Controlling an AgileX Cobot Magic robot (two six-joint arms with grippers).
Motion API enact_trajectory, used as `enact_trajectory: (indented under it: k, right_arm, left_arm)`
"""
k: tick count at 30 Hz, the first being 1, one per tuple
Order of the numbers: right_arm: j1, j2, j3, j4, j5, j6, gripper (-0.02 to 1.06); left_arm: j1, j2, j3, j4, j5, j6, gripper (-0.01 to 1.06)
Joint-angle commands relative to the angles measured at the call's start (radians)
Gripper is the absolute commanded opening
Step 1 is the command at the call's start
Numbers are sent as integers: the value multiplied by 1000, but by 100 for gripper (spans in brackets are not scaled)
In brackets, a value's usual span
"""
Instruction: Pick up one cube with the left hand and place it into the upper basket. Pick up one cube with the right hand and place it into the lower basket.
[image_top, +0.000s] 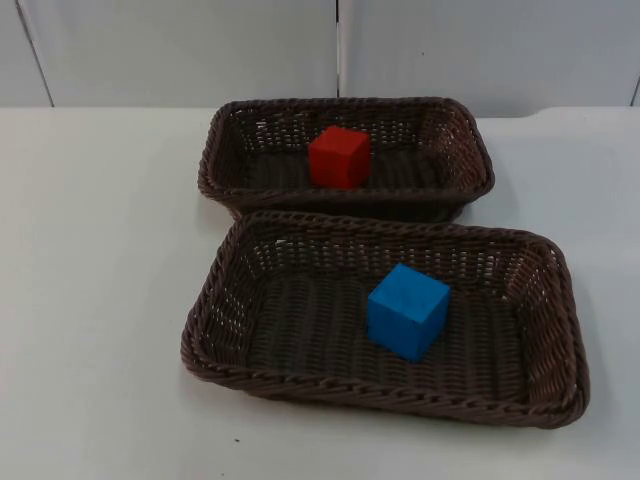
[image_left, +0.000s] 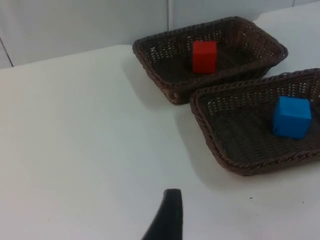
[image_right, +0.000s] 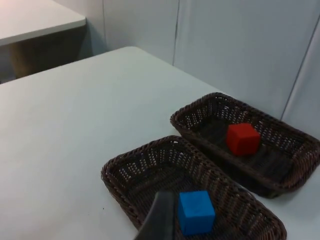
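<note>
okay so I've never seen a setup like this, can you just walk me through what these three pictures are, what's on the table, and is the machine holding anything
This is a two-armed robot at a white table. One picture comes from a fixed camera looking down on the table. The other two come from cameras on each arm's wrist, which is why a black fingertip of the left gripper and of the right gripper pokes into them. Two brown wicker baskets sit side by side, touching. The upper basket, nearer the wall, holds a red cube. The lower basket holds a blue cube. Nothing is being held; both cubes rest on the basket floors.
</note>
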Motion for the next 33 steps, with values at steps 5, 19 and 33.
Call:
enact_trajectory:
  k: [5, 19, 33]
  right_arm:
    - [5, -75, 3, -65, 87, 73, 77]
    - [5, -250, 3, -93, 291, 114, 77]
    - [5, -365, 31, -162, 417, 242, 77]
  left_arm:
    - [-5, -4, 5, 11, -14, -5, 78]
    - [-5, -4, 74, -18, -48, -8, 78]
    - [-5, -4, 74, 6, -40, -6, 78]
